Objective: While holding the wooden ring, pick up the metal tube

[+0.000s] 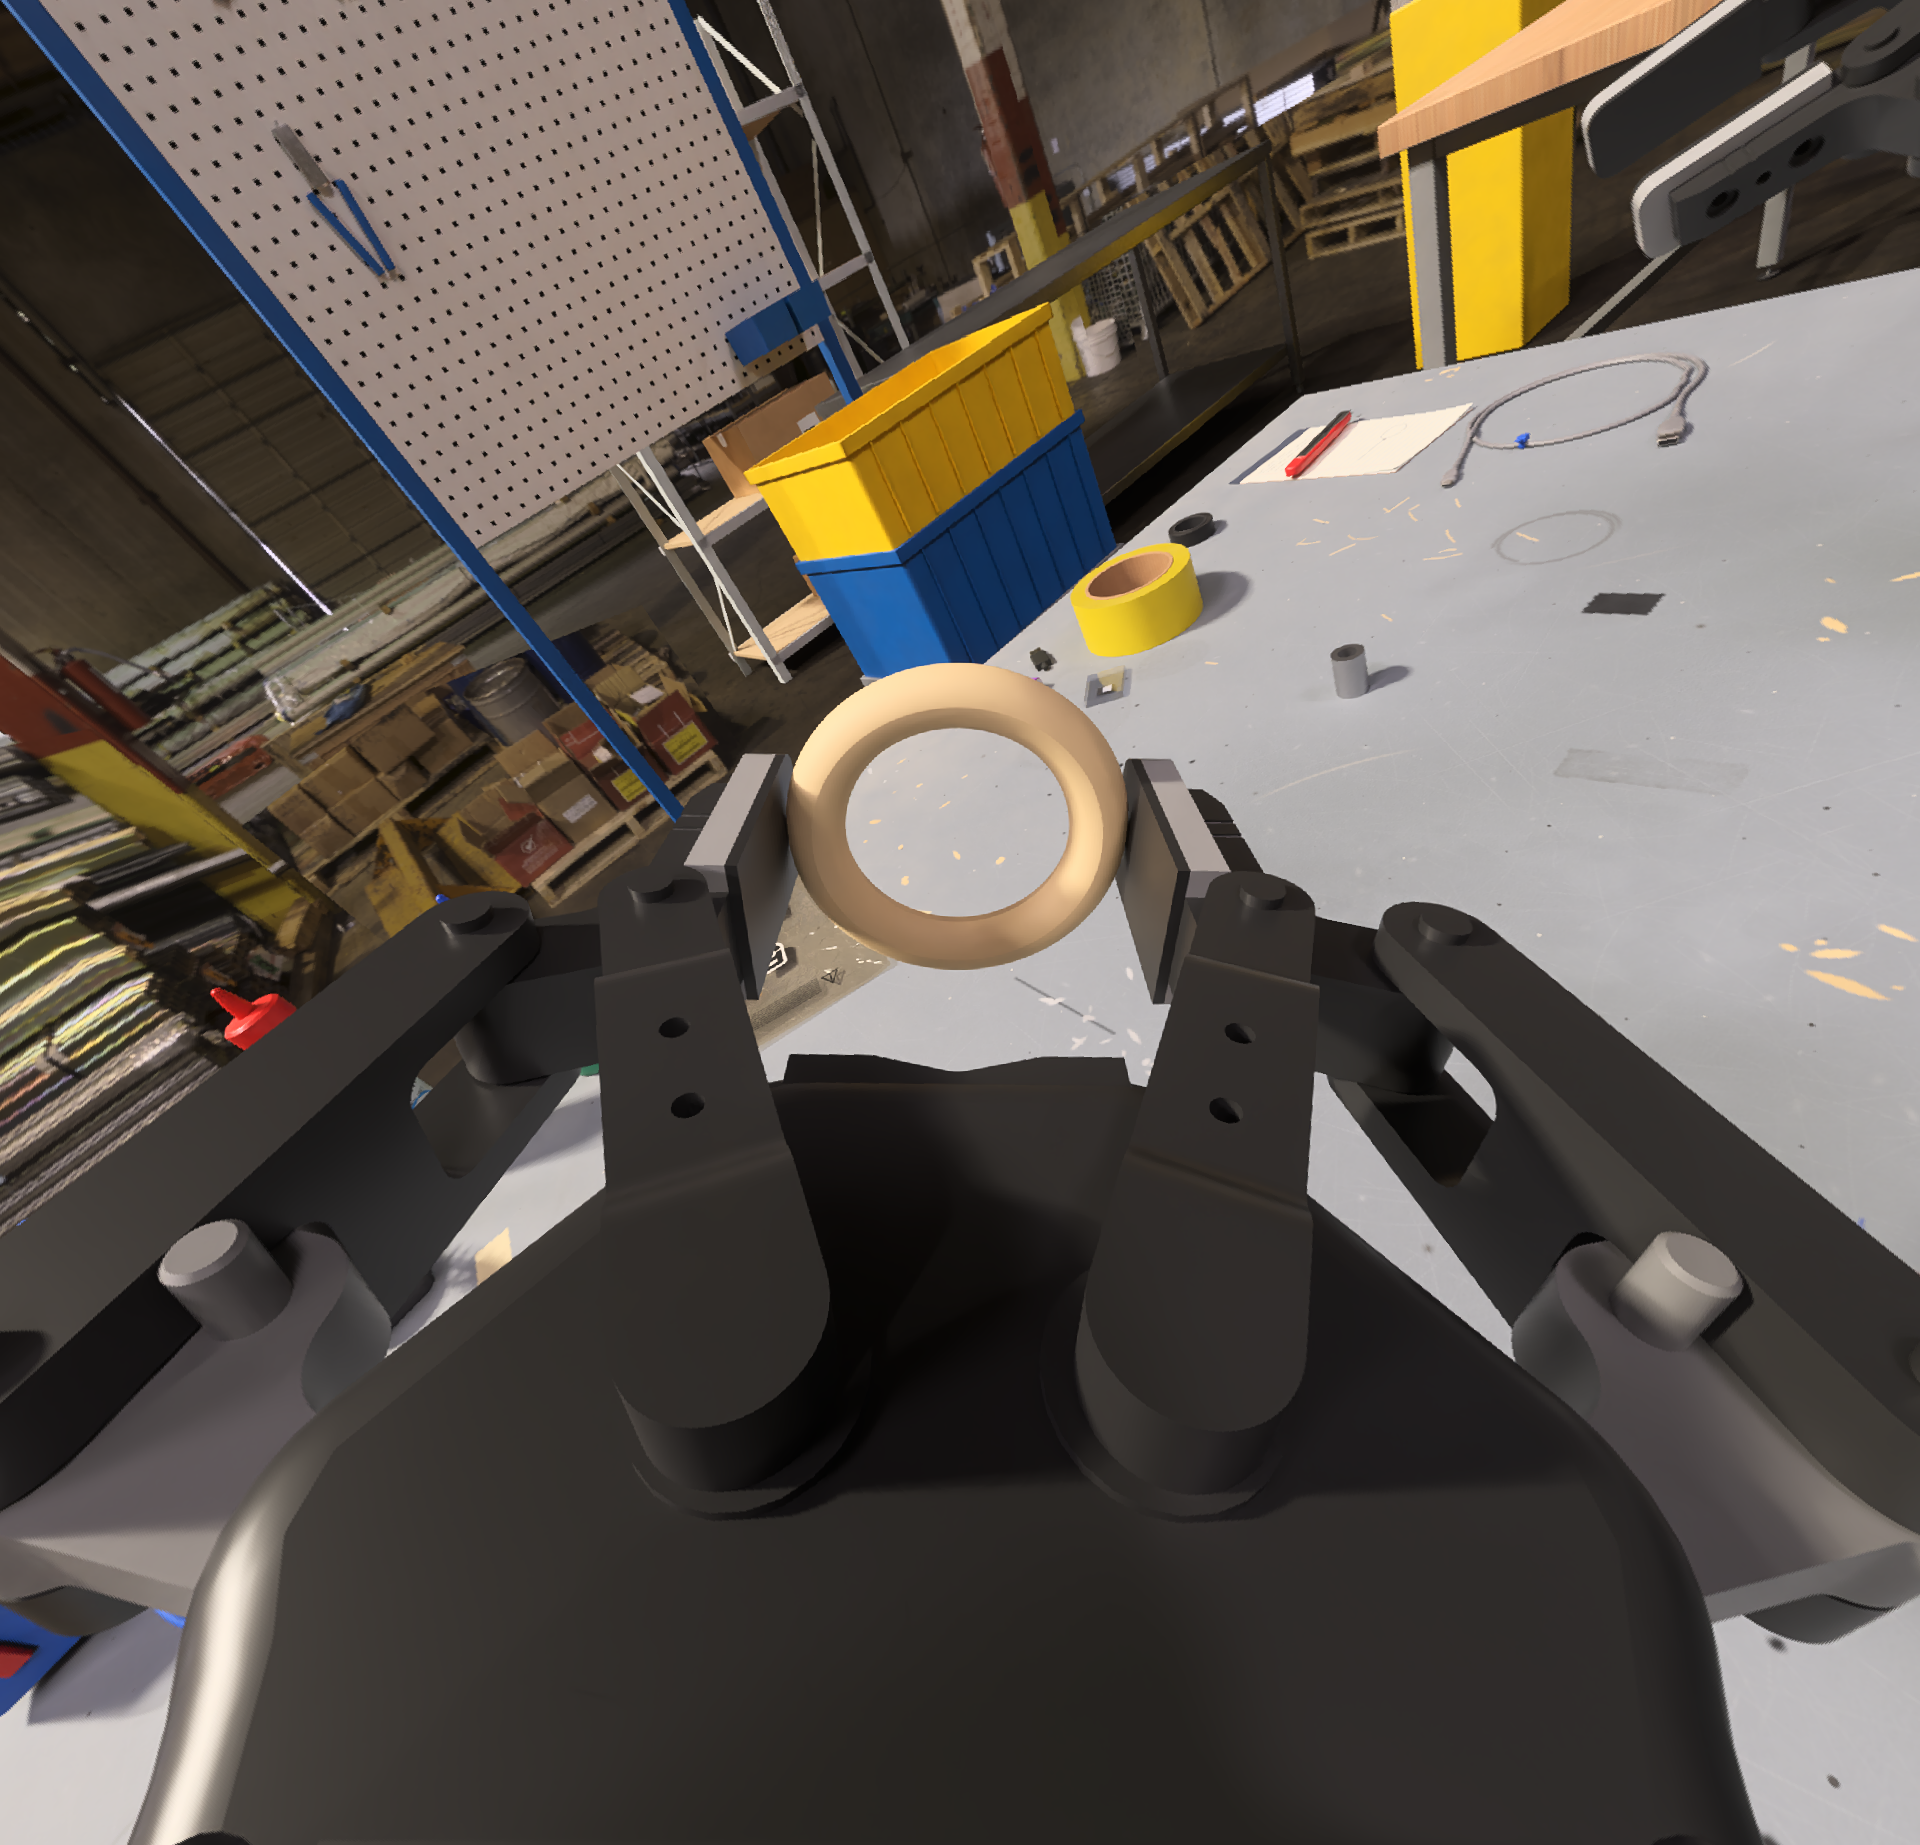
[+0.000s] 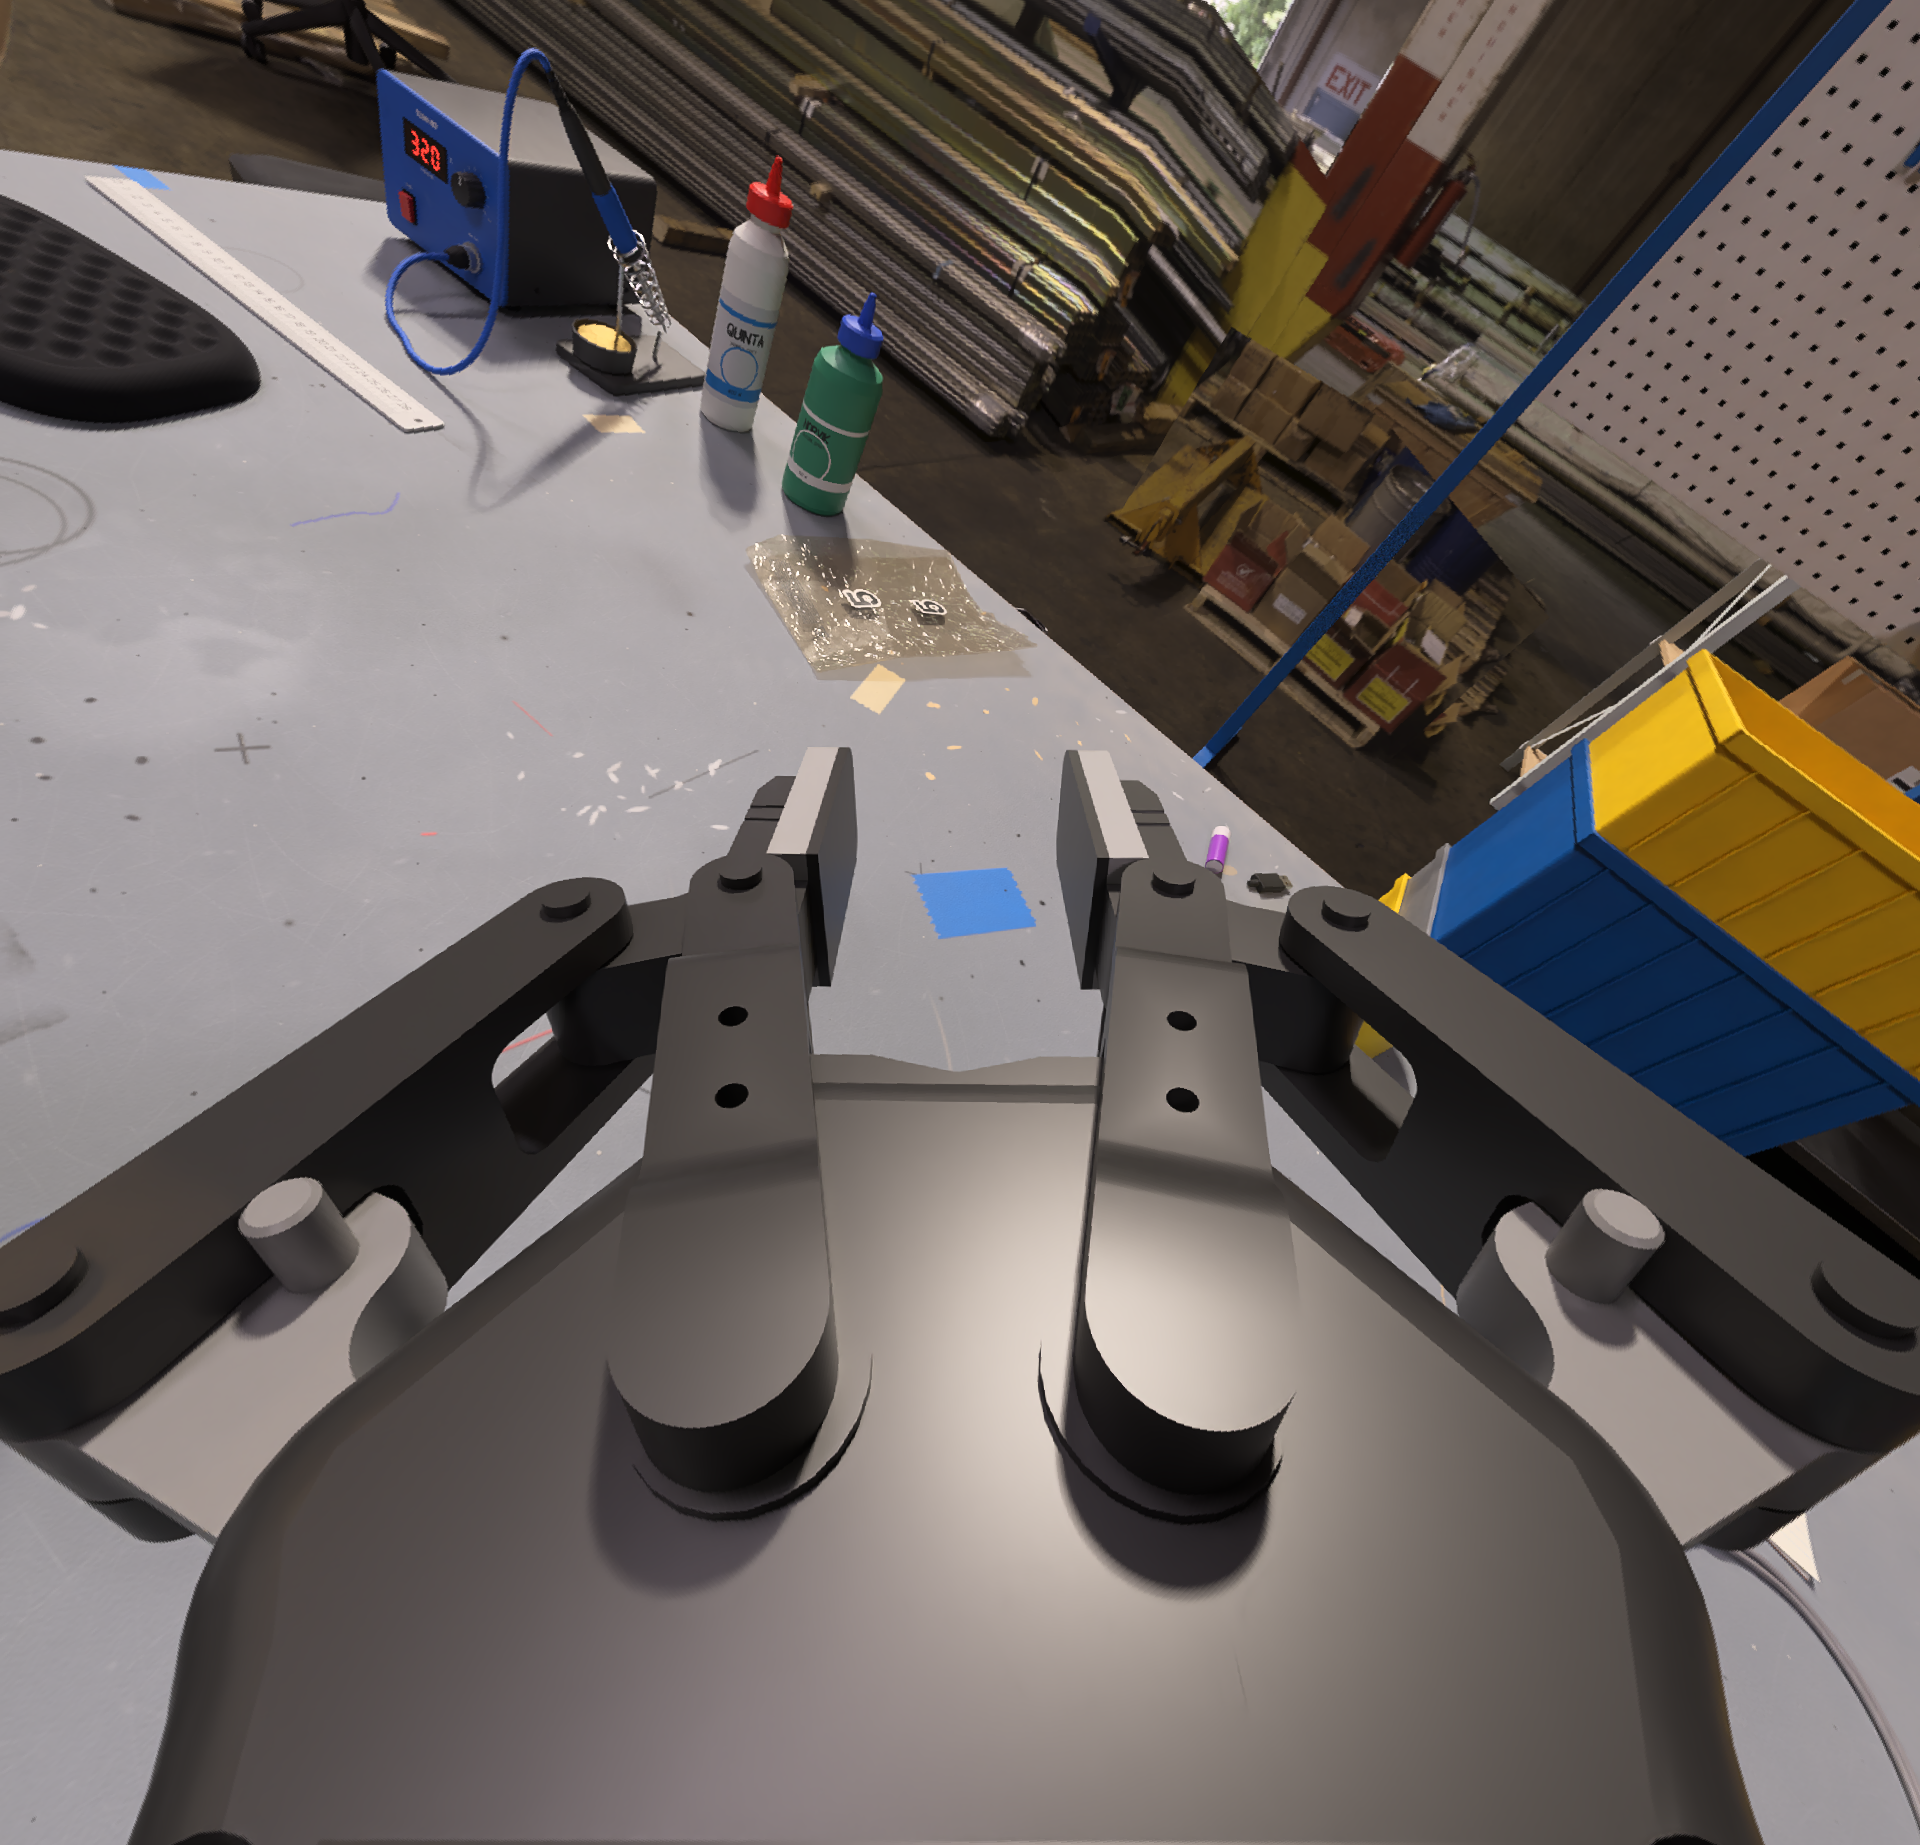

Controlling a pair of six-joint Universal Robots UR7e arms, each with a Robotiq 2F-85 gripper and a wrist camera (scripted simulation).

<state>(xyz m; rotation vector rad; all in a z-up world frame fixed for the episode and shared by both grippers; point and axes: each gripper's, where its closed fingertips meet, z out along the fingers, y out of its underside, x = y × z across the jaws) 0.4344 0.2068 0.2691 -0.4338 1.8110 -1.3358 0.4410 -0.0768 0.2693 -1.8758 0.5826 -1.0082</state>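
Note:
My left gripper [image 1: 956, 865] is shut on the pale wooden ring [image 1: 831, 860], held by its two sides above the grey table [image 1: 1558, 912]. The ring faces the camera with its hole open. The metal tube [image 1: 1349, 670], a short grey cylinder, stands upright on the table beyond and to the right of the ring. The other gripper [image 1: 1704, 169] shows at the top right of the left wrist view. In the right wrist view my right gripper [image 2: 956, 860] is open and empty above a blue square of tape [image 2: 975, 902]. The tube is not in that view.
A yellow tape roll [image 1: 1138, 600], a black ring [image 1: 1192, 528], a paper sheet with a red pen [image 1: 1317, 445] and a cable [image 1: 1590, 403] lie on the table. Stacked yellow and blue bins [image 1: 935, 507] stand off its edge. Two bottles [image 2: 743, 309], a soldering station [image 2: 457, 185], a ruler [image 2: 260, 299].

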